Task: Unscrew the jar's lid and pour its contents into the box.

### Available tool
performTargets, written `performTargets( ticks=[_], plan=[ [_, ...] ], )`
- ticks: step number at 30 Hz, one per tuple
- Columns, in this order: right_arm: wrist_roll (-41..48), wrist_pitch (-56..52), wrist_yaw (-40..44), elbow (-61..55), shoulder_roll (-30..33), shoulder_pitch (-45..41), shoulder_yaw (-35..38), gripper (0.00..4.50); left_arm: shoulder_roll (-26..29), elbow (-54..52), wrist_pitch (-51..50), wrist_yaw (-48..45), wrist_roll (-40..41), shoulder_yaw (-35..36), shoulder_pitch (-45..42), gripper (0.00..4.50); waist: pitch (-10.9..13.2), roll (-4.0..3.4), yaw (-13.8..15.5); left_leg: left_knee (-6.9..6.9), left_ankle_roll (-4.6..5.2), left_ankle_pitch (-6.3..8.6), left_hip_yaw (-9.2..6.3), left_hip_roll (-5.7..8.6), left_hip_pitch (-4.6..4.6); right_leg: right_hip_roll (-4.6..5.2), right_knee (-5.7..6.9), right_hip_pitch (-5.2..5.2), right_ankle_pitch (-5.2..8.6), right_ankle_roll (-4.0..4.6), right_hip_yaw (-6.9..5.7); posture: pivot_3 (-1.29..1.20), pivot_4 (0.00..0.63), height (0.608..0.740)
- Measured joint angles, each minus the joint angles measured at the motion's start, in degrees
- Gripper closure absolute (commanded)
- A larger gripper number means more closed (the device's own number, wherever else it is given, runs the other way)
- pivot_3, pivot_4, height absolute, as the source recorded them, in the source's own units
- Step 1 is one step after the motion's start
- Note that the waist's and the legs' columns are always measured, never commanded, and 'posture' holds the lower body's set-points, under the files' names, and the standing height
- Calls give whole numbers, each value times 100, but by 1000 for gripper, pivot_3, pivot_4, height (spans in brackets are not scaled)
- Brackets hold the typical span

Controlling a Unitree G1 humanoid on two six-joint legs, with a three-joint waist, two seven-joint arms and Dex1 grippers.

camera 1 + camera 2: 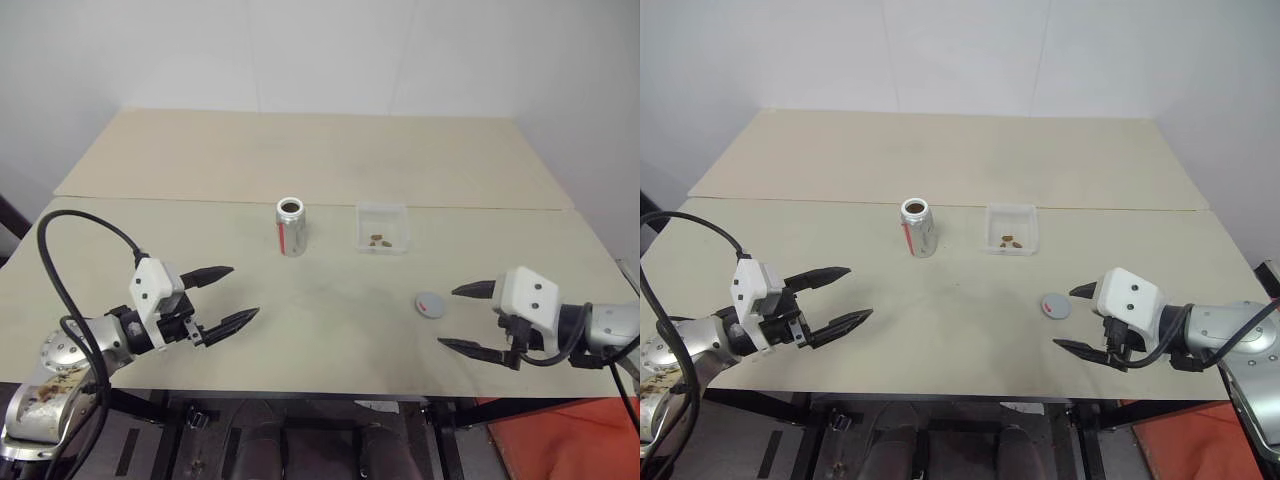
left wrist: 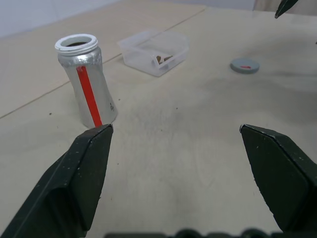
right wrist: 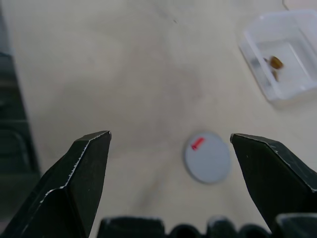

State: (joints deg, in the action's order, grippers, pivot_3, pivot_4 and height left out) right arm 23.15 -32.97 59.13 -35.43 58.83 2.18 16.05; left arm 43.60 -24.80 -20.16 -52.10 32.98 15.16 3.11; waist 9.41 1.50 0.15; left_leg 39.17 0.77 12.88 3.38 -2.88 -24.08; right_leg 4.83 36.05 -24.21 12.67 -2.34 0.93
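- Jar (image 1: 291, 227) stands open, frame centre; lid (image 1: 430, 304) lies flat lower right, set aside for pouring.
- Contents (image 1: 379, 241) sit inside the box (image 1: 383, 212) beside it.
- My left tool (image 1: 222, 296) and right tool (image 1: 469, 318): both spread, empty, over the desk (image 1: 330, 330).

Two pale beige tables (image 1: 330, 300) stand pushed together, with a straight seam between the near one and the far table (image 1: 320, 150), against a plain white wall (image 1: 320, 50), and at the lower right an orange floor patch (image 1: 560, 440) shows.
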Motion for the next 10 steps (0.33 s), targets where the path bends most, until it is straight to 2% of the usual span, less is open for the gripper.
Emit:
performTargets(
  ticks=[6,10],
  plan=[
    [484,-106,249,-108,41,-168,149,0,91,-51,-289,71,340,479,-6,41,0,1,16,0,0,0,1,-1,0,0,-2,0,14,16,0,0,150,740],
    [261,155,247,41,49,-410,-228,0,91,-530,-389,339,366,664,275,41,0,1,2,-3,0,0,3,-1,1,1,-2,0,13,17,2,0,150,740]
  ],
)
